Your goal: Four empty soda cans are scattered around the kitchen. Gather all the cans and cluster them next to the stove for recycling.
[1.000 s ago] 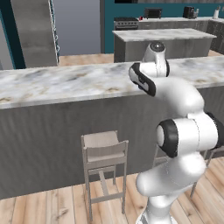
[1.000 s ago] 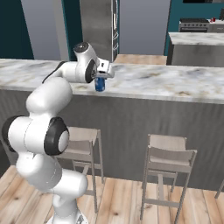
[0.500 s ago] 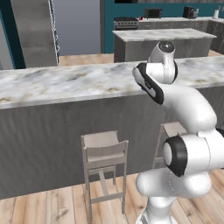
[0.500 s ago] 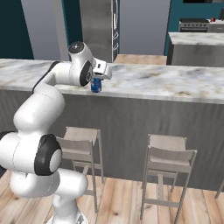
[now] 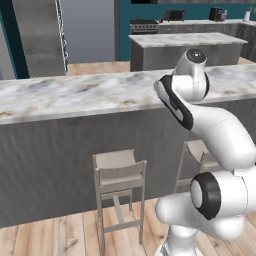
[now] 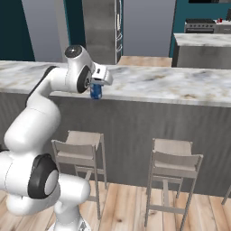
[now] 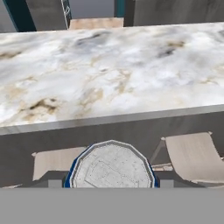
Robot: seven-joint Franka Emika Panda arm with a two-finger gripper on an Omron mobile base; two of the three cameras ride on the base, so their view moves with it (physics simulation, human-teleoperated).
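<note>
My gripper is shut on a blue soda can with a white band. It holds the can upright in the air, just off the near edge of the marble counter. In the hand view the can's silvery top sits between my fingertips, with the counter edge beyond it. The stove, a black range, stands far back by the teal wall, behind a second island; in the left base view the stove is also in the distance.
Two bar stools stand under the counter's near side, below the held can. A second marble island lies beyond the counter. A tall steel fridge stands at the back. The floor is wood.
The arm has folded back, elbow swinging outward. The held can has drifted slightly towards me and down, from over the counter edge to just in front of it. The grip has stayed the same.
</note>
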